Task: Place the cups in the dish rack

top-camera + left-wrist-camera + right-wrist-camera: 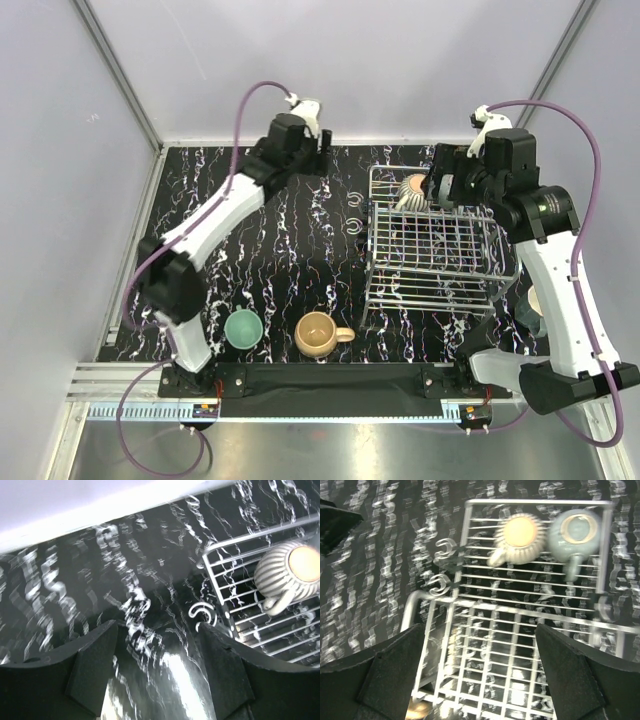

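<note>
The left hand (157, 635) and right hand (480, 637) were released, empty; a careless right descent could topple the striped cup (519, 536) in the dish rack (540, 502).

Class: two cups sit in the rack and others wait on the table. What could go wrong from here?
1. The open right tool hangs over the dish rack near the striped cup and grey-green cup; it might nudge them or snag wire.
2. The teal cup and tan cup sit side by side; grasping one may knock the other.
</note>
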You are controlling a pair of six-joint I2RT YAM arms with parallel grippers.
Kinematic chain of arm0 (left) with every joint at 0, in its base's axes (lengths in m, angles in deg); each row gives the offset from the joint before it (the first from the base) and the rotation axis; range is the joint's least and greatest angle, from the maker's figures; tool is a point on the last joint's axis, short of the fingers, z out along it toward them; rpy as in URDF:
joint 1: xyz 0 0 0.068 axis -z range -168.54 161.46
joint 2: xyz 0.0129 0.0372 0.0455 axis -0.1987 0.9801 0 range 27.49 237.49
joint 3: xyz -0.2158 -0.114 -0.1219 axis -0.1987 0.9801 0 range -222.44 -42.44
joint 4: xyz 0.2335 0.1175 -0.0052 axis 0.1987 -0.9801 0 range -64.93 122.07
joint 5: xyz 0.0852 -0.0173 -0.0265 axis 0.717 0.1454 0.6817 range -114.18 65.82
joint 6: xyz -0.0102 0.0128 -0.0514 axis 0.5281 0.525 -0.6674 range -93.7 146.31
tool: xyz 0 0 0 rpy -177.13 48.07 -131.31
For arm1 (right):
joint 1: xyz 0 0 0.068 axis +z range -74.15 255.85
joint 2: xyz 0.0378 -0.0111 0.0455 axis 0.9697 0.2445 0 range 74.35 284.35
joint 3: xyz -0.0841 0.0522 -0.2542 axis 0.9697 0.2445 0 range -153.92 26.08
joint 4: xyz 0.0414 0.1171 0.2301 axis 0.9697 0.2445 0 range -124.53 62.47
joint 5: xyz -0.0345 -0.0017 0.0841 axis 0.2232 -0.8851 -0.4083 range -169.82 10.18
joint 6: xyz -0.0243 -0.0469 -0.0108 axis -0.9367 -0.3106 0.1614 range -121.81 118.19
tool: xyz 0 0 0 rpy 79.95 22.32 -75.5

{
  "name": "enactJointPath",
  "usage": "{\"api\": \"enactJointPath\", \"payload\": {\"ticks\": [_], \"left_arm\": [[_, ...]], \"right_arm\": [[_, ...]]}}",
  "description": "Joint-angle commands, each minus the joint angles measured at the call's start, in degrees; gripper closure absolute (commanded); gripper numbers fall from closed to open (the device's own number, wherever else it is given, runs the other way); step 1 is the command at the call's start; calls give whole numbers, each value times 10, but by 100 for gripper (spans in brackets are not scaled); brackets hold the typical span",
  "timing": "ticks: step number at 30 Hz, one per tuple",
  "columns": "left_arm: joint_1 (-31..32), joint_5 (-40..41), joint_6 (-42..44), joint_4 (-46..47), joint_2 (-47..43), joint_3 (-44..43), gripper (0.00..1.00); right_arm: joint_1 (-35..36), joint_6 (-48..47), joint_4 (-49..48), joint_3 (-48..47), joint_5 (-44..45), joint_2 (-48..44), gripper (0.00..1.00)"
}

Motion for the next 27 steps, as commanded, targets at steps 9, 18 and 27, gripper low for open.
{"api": "enactJointPath", "payload": {"ticks": [9,18,27], "left_arm": [[2,79,-221,-168,-340,218,29],[-1,68,-294,-246,-543,349,28],[-2,25,-308,-206,-763,416,28]], "right_arm": [[11,66,122,-146,-134,66,0],[235,83,157,-245,7,152,0],[413,61,113,-222,15,201,0]]}}
